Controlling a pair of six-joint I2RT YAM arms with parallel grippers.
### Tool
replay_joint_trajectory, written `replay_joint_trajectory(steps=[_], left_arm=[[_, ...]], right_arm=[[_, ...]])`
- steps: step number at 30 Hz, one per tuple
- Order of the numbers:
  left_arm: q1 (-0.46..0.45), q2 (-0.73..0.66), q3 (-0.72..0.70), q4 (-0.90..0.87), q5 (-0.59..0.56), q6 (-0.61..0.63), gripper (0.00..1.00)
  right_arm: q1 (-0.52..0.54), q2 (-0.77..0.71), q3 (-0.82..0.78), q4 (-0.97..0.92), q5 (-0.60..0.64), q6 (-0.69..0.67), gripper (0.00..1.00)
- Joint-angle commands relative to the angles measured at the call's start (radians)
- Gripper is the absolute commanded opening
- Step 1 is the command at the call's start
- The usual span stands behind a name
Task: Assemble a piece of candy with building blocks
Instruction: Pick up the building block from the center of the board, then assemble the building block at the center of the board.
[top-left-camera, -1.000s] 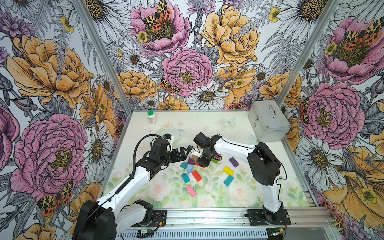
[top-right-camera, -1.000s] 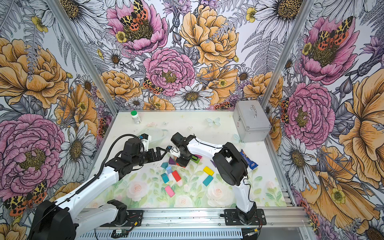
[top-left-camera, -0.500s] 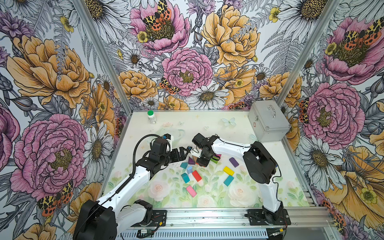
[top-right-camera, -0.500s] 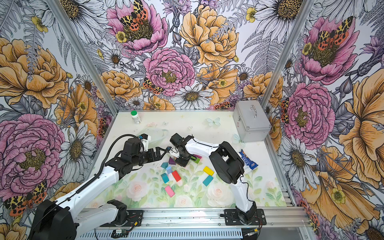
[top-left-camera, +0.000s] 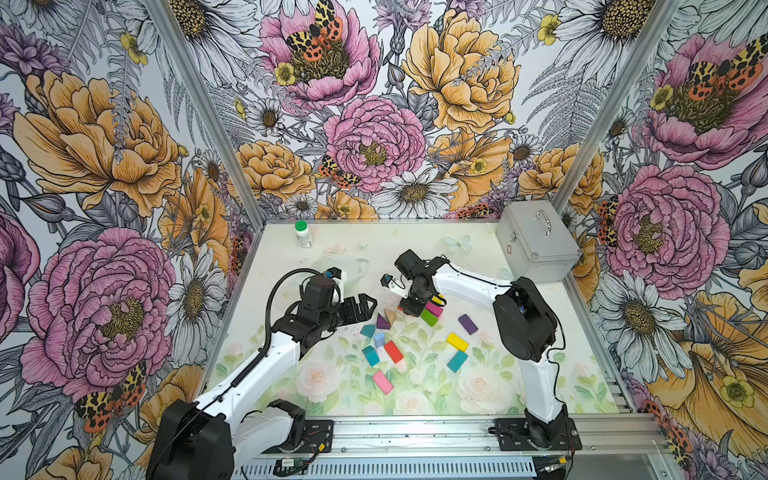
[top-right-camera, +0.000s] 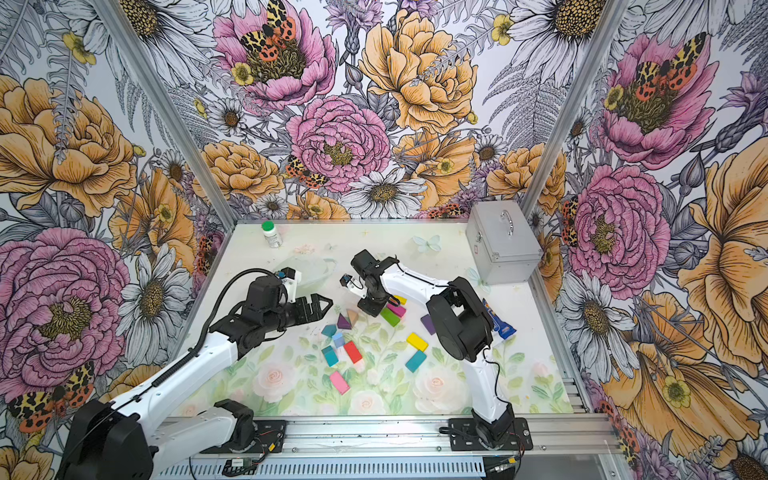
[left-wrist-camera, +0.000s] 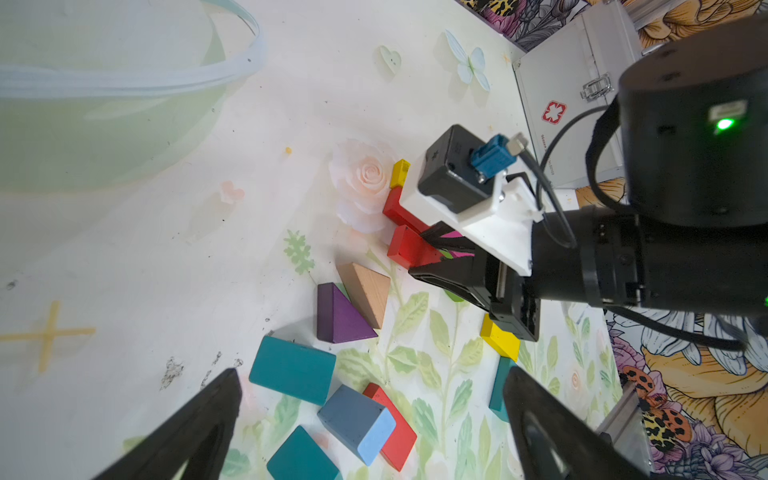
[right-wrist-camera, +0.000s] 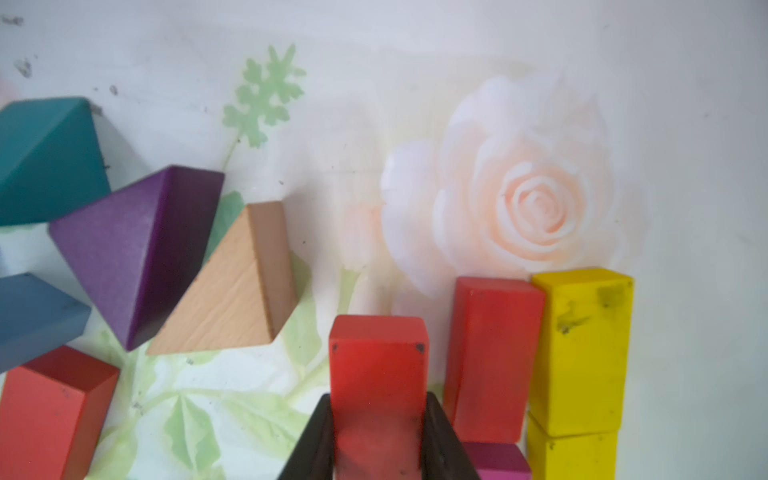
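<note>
My right gripper (right-wrist-camera: 378, 399) is shut on a red brick (right-wrist-camera: 378, 357) standing on the mat. Beside that brick stand another red brick (right-wrist-camera: 490, 357), two yellow bricks (right-wrist-camera: 582, 349) and a magenta one (right-wrist-camera: 498, 461). In a top view the right gripper (top-left-camera: 409, 309) points down over this cluster, next to a green brick (top-left-camera: 429, 318). A purple triangle (top-left-camera: 381, 322) and a tan triangle (top-left-camera: 390, 316) lie just left of it. My left gripper (top-left-camera: 368, 307) hovers open beside the triangles, holding nothing. Teal, light blue, red and pink bricks (top-left-camera: 382, 382) lie scattered nearer the front.
A metal case (top-left-camera: 536, 245) sits at the back right. A green-capped bottle (top-left-camera: 303, 234) stands at the back left. A pale green (left-wrist-camera: 124, 83), rimmed shape is printed on the mat behind the left gripper. A blue-and-white snack packet (top-right-camera: 498, 320) lies behind the right arm's elbow.
The right gripper's jaws have closed in on the red brick. The left arm has stayed nearly where it was; the right gripper has moved back and a little to the right.
</note>
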Motion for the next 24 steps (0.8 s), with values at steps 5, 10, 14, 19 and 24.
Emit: replay_joint_trajectory(steps=[5,10,14,19,24], left_arm=[[0.01,0.004,0.022,0.001,0.017,0.006,0.99],[0.008,0.019,0.033,0.001,0.019,0.008,0.99],[0.006,0.023,0.041,0.001,0.018,0.009,0.99],[0.006,0.023,0.042,0.0,0.018,0.01,0.99],[0.006,0.02,0.039,0.001,0.019,0.009,0.99]], right_arm=[[0.001,0.039,0.029,0.006,0.005,-0.019,0.28],[0.001,0.045,0.026,0.006,0.01,-0.018,0.34],[0.001,0.05,0.025,0.006,0.011,-0.016,0.39],[0.003,0.046,0.027,0.006,0.016,-0.014,0.41],[0.003,0.0,0.026,0.006,-0.015,-0.002,0.44]])
